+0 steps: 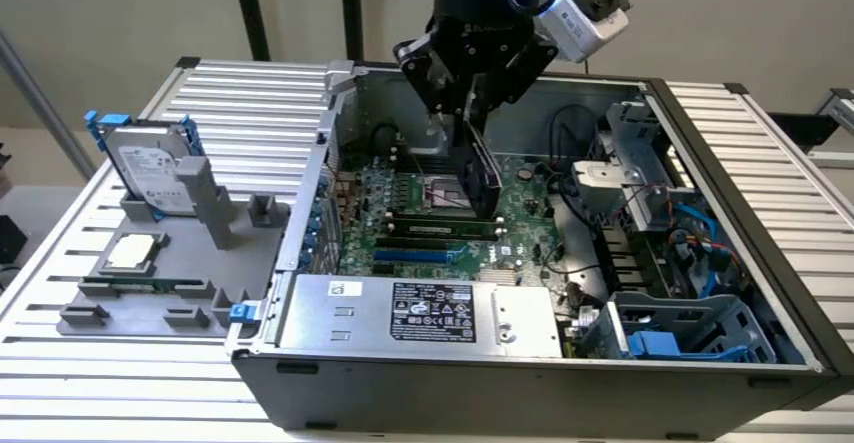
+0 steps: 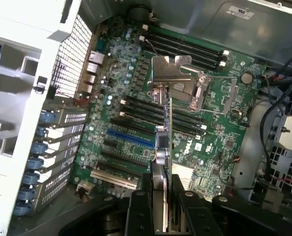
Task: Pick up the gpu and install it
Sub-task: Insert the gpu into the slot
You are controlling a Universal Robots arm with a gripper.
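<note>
Wrist view gives me the closest read. My gripper [image 2: 163, 204] is clenched on the gpu [image 2: 161, 147], with a black finger [image 2: 136, 209] pressed to each flat side. I see the card edge-on, running straight away from the tool to its silver bracket [image 2: 170, 73] at the far end.

Below the tool is the motherboard [image 2: 222, 145], with the blue slot [image 2: 131, 139] and the black slots just beside it. As I read it, the card's thin edge crosses the line of those slots rather than running along them. So the job in hand is squaring the card to a slot, not pushing. I would turn the wrist slowly, with the bracket held clear of the socket parts under it and facing the slot covers [image 2: 70, 142] on the wall. I cannot tell how much gap is left under the bracket, so small moves are safest.

From the exterior view, the gpu [image 1: 483, 178] hangs under the gripper [image 1: 470, 88] inside the open case [image 1: 534, 388]. Well apart from the tool, outside the case, the hard drive [image 1: 147, 168] and a small chip [image 1: 130, 253] sit on a grey stand.
</note>
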